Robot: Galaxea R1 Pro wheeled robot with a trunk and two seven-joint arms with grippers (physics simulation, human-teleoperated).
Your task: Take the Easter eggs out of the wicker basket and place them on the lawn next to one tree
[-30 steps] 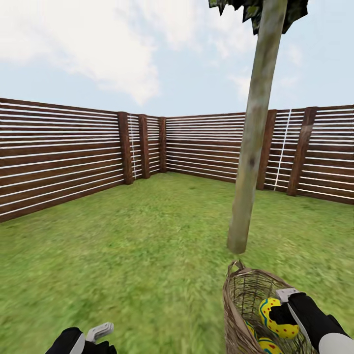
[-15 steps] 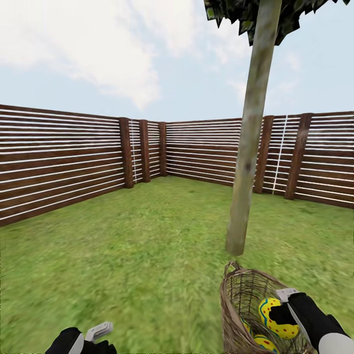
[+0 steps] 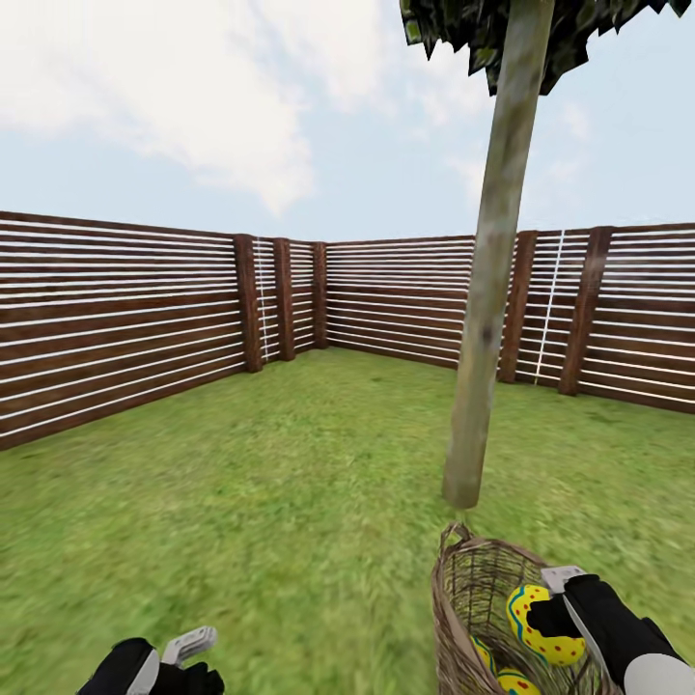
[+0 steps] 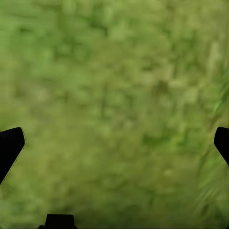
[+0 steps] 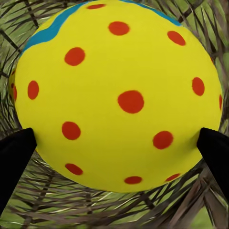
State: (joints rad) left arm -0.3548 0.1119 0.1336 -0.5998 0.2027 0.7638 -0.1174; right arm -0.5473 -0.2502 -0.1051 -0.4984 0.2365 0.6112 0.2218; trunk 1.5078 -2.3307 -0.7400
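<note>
- The right claw (image 3: 552, 618) is reaching down into the mouth of the basket (image 3: 463, 618), its dark fingers pressing on either side of a yellow egg (image 3: 537, 623) with red dots; in the right wrist view the fingertips (image 5: 16, 152) are touching the two flanks of that egg (image 5: 119, 95), so it is gripping it.
- Basket weave (image 5: 43, 200) is showing all around the gripped egg, so the egg is sitting inside the rim.
- Below the right claw, deeper in the basket, two more eggs are lying: one (image 3: 486, 652) toward the left wall and one (image 3: 514, 683) at the bottom edge of the head view.
- The left claw (image 3: 188, 649) is hanging low over bare grass (image 3: 241, 502), well apart from the basket; in the left wrist view its fingertips (image 4: 10, 145) are standing wide apart with nothing but grass (image 4: 114, 105) between them.
- Just beyond the basket, a pale tree trunk (image 3: 487, 319) is rising from the grass, leaning slightly, with dark leaves at the top.
- Farther off, a brown slatted fence (image 3: 116, 309) is closing the yard on all sides.
</note>
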